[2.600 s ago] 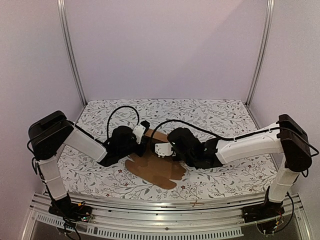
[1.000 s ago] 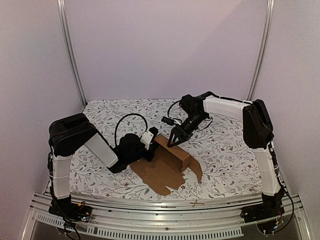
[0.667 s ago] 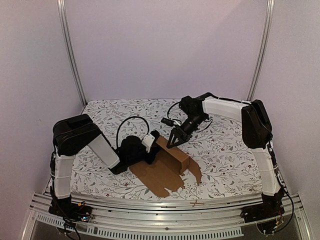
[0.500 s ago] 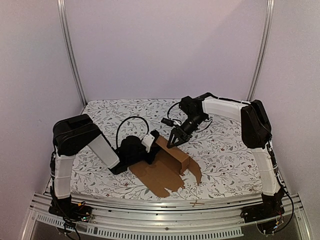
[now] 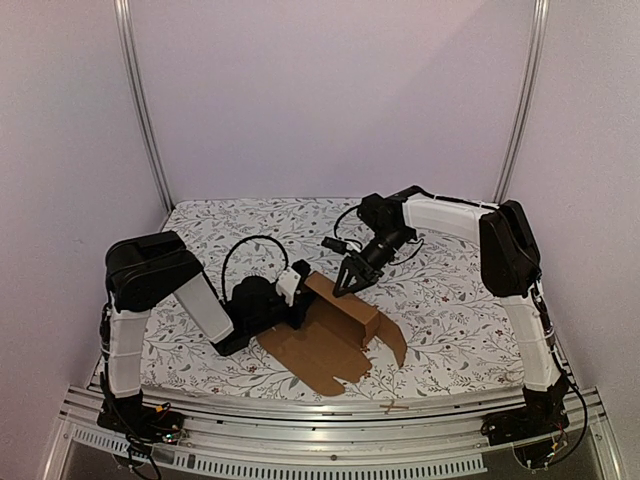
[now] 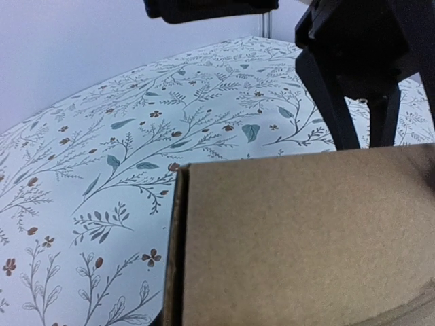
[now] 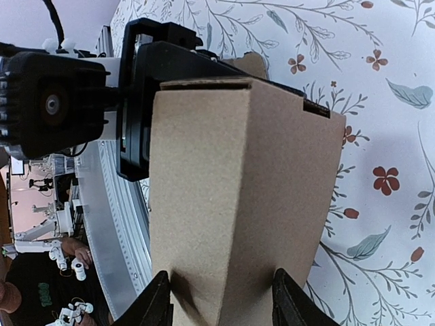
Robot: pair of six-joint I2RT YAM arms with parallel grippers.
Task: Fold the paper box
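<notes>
One paper box point(image 5: 342, 330) lies diagonally, far-left to near-right; right gripper point(image 5: 350, 289) spread over it, left gripper point(image 5: 299, 300) state hidden.

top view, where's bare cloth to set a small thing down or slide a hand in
Free: the table's far-left strip along the back wall; the patch right of the paper box, up to the right arm. Crowded: the centre, where left pincer and right pincer meet the box.

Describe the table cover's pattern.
Table cover: white, grey-green leafy sprigs, small brown flowers; clearest in left wrist view.
</notes>
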